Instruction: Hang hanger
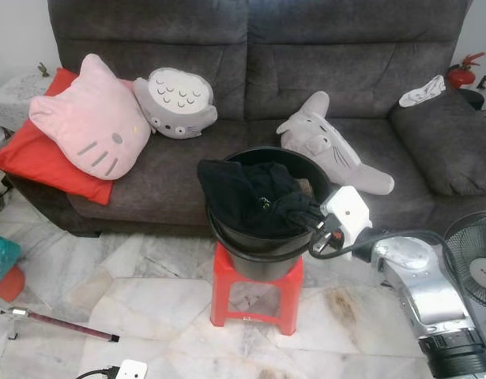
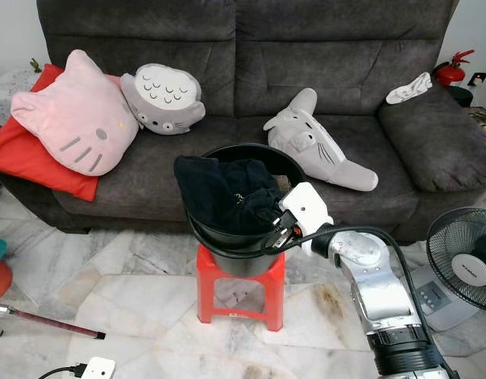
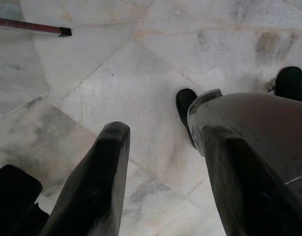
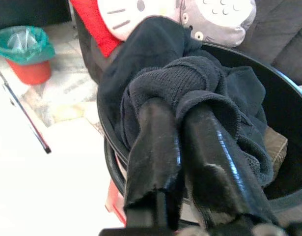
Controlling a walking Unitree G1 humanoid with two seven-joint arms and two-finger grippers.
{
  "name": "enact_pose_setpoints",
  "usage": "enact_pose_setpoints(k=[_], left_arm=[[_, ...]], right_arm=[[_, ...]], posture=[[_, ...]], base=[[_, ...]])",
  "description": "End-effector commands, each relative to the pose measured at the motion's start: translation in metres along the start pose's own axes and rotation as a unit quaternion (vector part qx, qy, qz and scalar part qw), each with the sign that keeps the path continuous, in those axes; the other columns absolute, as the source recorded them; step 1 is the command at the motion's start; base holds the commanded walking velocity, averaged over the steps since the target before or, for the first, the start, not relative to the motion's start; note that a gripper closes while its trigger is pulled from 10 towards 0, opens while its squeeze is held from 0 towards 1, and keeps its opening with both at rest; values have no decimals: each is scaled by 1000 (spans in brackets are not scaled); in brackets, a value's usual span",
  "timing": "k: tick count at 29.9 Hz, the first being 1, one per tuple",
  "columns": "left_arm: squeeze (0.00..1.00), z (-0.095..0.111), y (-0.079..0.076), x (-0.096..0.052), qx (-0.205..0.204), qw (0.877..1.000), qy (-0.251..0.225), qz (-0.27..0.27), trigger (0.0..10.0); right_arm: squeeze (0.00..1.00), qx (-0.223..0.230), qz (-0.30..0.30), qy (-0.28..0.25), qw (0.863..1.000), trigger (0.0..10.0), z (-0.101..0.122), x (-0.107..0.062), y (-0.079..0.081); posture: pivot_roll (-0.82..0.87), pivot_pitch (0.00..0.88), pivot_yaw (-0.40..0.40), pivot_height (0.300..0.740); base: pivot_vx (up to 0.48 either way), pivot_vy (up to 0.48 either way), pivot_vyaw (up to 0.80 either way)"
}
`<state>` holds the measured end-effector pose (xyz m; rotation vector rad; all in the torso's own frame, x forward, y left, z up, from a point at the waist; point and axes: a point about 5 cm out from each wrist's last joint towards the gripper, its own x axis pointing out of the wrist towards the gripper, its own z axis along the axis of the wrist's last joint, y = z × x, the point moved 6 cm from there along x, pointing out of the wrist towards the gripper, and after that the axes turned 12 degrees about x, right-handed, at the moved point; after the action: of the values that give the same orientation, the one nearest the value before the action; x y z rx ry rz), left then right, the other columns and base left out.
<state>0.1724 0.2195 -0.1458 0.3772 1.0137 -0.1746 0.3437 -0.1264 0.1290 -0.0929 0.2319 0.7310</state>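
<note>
Left eye view: we look down on a pale marble floor (image 1: 148, 300) with grey veins and a brownish stain, and a dark grey sofa (image 1: 258, 71) across the back of the room. On the sofa we note a pink cat cushion (image 1: 88, 118) leaning on a red cushion (image 1: 29, 158), a grey owl plush (image 1: 175, 103) just beside it, a grey long-eared plush (image 1: 329, 146) further right, and something white (image 1: 422, 91) on the far armrest. In front stands a red plastic stool (image 1: 254, 296) carrying a black bucket (image 1: 262, 253); dark clothing (image 1: 250, 193) is heaped in it and spills over the near rim. The right pincer (image 1: 310, 215) reaches in from the right on its silver arm and its fingers are buried in that cloth. A black fan (image 1: 476, 257) stands at the right edge, a dark red rod (image 1: 65, 324) lies on the floor at left. No hanger can be made out. Right eye view: same layout; a red fire extinguisher (image 2: 448, 71) sits behind the sofa's right end. Left wrist view: the left pincer (image 3: 165, 182) hangs over bare marble, its two black fingers spread apart with nothing between them; the rod's tip lies far off. Right wrist view: the right pincer's fingers are pressed together, pinching a fold of the dark clothing above the bucket; a red bin with a green liner (image 4: 25, 49) stands on the floor beyond.
</note>
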Motion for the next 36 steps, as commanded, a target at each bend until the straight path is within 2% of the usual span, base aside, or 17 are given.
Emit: enact_pose_setpoints(k=[1, 4, 6, 7, 8, 10, 12, 13, 14, 19, 21, 25, 27, 29, 30, 33, 36], left_arm=[[0, -6, -1, -1, 1, 1000, 10, -4, 10000], [0, -6, -1, -1, 2, 1000, 10, -4, 10000], [0, -6, -1, -1, 1, 1000, 9, -4, 10000], [0, -6, -1, -1, 1, 1000, 9, -4, 10000], [0, -5, -1, -1, 2, 1000, 9, -4, 10000], [0, -5, -1, -1, 2, 1000, 9, -4, 10000], [0, -5, -1, -1, 2, 1000, 8, -4, 10000], [0, -5, -1, -1, 2, 1000, 8, -4, 10000], [0, -4, -2, -1, 1, 1000, 7, -4, 10000], [0, -4, -2, 0, 1, 1000, 7, -4, 10000], [0, -4, -2, 0, 0, 1000, 7, -4, 10000], [0, -4, -3, -1, 0, 1000, 7, -5, 10000], [0, -4, -3, -1, 0, 1000, 7, -6, 10000], [0, -4, -3, -1, 0, 1000, 7, -7, 10000], [0, -5, -4, -1, 0, 1000, 7, -7, 10000], [0, -5, -4, -1, 0, 1000, 8, -9, 10000], [0, -5, -4, -1, 0, 1000, 8, -10, 10000]], right_arm=[[0, 2, 34, 1, 999, 10000, 0, 0, 17], [0, -4, 39, 7, 999, 10000, -2, -1, 23], [0, 5, 37, -40, 998, 10000, 20, -2, 23], [0, 5, 37, -40, 998, 10000, 20, -2, 23], [0, 19, 48, -84, 995, 10000, 42, -3, 26], [0, 19, 56, -94, 994, 10000, 48, -4, 28], [0, 0, 98, -110, 989, 10000, 60, -8, 46], [0, 0, 98, -110, 989, 10000, 60, -8, 46], [0, -11, 136, -122, 983, 10000, 67, -12, 62], [0, -20, 183, -125, 975, 10000, 70, -20, 80], [0, -17, 224, -124, 967, 10000, 70, -29, 94], [0, -9, 262, -102, 959, 10000, 59, -38, 108], [0, -4, 250, -76, 965, 10000, 46, -35, 104], [0, 2, 202, -31, 979, 10000, 23, -28, 87], [0, 9, 154, -2, 988, 10000, 6, -23, 70], [0, 31, 108, 23, 993, 10000, -12, -22, 53], [0, 36, 88, 44, 995, 10000, -25, -24, 46]], posture=[[-55, 16, 33, 740], [-52, 19, 34, 740], [-58, 18, 36, 740], [-58, 18, 36, 740], [-59, 18, 35, 740], [-59, 18, 35, 740], [-58, 17, 32, 740], [-58, 17, 32, 740], [-59, 17, 32, 740], [-61, 17, 32, 740], [-62, 20, 31, 740], [-62, 22, 31, 740], [-62, 23, 30, 740], [-61, 24, 29, 740], [-59, 24, 29, 740], [-59, 24, 30, 740], [-56, 25, 31, 740]], base=[[0, 0, 0], [0, 0, 0], [0, 0, 0], [0, 0, 0], [0, 0, 0], [0, 0, 0], [0, 0, 0], [0, 0, 0], [0, 0, 0], [0, 0, 0], [0, 0, 0], [0, 0, 0], [0, 0, 0], [0, 0, 0], [0, 0, 0], [0, 0, 0], [0, 0, 0]])
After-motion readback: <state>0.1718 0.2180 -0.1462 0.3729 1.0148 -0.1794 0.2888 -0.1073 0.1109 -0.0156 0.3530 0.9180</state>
